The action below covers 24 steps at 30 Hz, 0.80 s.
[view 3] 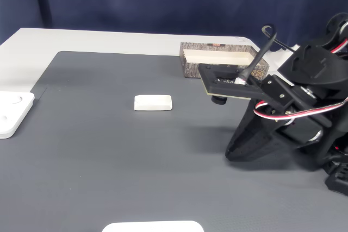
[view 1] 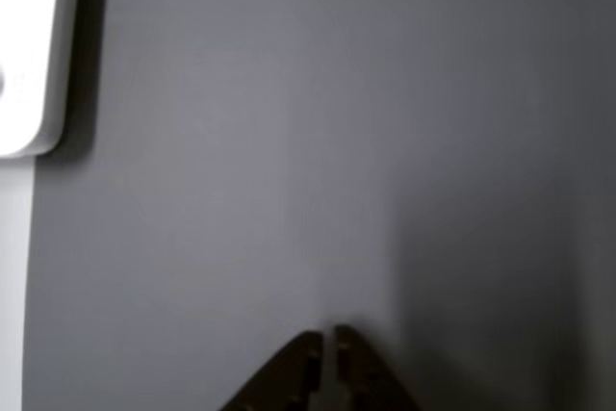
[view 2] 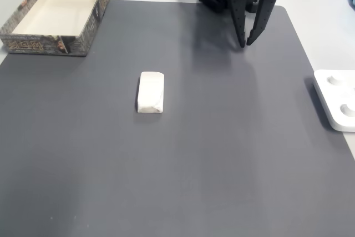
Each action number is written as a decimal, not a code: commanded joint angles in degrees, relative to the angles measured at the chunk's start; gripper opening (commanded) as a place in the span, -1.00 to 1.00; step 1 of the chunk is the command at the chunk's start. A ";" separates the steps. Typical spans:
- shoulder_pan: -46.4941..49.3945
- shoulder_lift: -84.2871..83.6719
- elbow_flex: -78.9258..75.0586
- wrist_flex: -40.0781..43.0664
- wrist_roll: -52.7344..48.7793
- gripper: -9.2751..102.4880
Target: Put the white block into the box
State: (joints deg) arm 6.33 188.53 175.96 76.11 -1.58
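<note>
The white block (view 2: 151, 91) lies flat on the dark grey mat, alone near its middle; in another fixed view the block (view 3: 153, 102) sits left of the arm. The box (view 2: 55, 15), cream inside and speckled brown outside, stands at the mat's far left corner, and its open top (view 3: 220, 56) shows behind the arm. My gripper (view 2: 245, 44) hangs point-down over the far part of the mat, well to the right of the block and away from the box. Its jaws are shut with nothing between them. In the other view the fingertips (view 1: 325, 336) show over bare mat.
A glossy white plastic device (view 2: 337, 99) with round dimples rests at the mat's right edge and also appears in the other view (view 1: 34, 45). Another white object (view 3: 153, 226) pokes in at the near edge. The arm's base (view 3: 326, 134) sits at the right.
</note>
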 commanded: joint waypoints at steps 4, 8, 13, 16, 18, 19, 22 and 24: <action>1.05 1.67 0.70 -0.18 -1.41 -0.86; 4.13 -4.83 -3.69 -1.76 0.70 -0.86; 9.40 -20.13 -14.15 -4.13 6.42 -0.86; 13.36 -28.12 -21.18 -4.22 10.55 -0.86; 15.64 -33.13 -25.22 -4.31 12.04 -0.86; 16.52 -35.42 -26.98 -4.57 12.57 -0.86; 19.07 -42.01 -31.82 -4.39 15.21 -0.86; 20.92 -46.05 -34.89 -3.34 17.14 -0.86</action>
State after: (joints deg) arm 23.82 148.45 149.24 72.42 12.74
